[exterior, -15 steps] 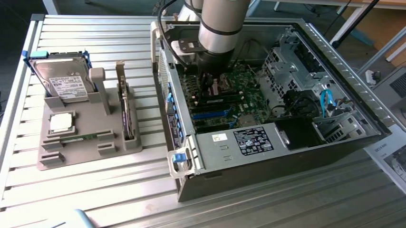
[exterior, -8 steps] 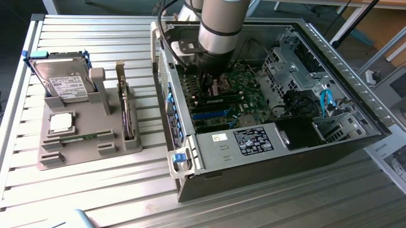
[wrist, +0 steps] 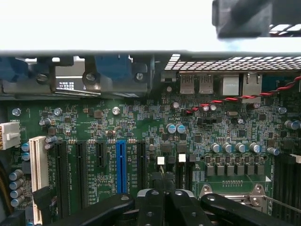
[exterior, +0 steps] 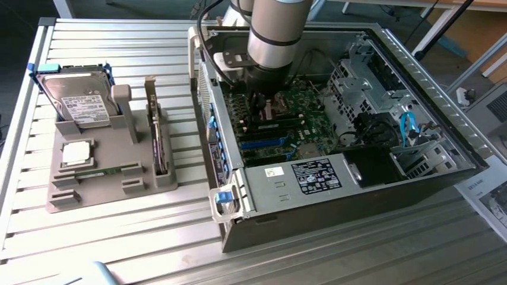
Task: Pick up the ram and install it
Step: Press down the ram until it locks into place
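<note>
The ram (exterior: 101,172) was in a motherboard slot, right at the gripper (wrist: 163,188). Gripper was inside the open PC case (exterior: 333,196), fingers closed on nothing, just above the motherboard (wrist: 141,122). Wrist cam showed slots; fingertips in view. Gripper's fingers showed below the arm in exterior view.
</note>
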{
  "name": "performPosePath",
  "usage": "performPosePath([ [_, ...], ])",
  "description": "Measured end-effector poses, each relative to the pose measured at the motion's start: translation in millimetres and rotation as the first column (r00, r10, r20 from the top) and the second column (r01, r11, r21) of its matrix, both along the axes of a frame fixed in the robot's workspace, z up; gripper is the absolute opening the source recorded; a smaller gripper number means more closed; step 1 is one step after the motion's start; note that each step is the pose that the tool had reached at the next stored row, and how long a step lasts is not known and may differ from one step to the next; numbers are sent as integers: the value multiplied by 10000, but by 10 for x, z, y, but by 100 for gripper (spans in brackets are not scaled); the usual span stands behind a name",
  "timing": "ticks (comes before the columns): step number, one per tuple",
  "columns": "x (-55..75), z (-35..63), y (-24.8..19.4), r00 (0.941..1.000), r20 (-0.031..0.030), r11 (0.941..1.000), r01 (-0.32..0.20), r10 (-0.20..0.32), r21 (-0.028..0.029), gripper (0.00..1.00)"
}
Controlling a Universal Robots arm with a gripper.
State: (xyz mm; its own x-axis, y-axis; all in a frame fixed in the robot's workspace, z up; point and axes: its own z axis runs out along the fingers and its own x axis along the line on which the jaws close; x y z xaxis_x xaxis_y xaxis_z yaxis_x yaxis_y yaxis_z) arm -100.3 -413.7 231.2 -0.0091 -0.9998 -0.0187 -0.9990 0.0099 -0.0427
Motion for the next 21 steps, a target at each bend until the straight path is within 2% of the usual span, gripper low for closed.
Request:
performPosePath([
  [11, 0, -19, -2, 10000, 2, 10000, 0, 0, 3, 10],
  [21, 0, 223, -2, 10000, 2, 10000, 0, 0, 2, 10],
])
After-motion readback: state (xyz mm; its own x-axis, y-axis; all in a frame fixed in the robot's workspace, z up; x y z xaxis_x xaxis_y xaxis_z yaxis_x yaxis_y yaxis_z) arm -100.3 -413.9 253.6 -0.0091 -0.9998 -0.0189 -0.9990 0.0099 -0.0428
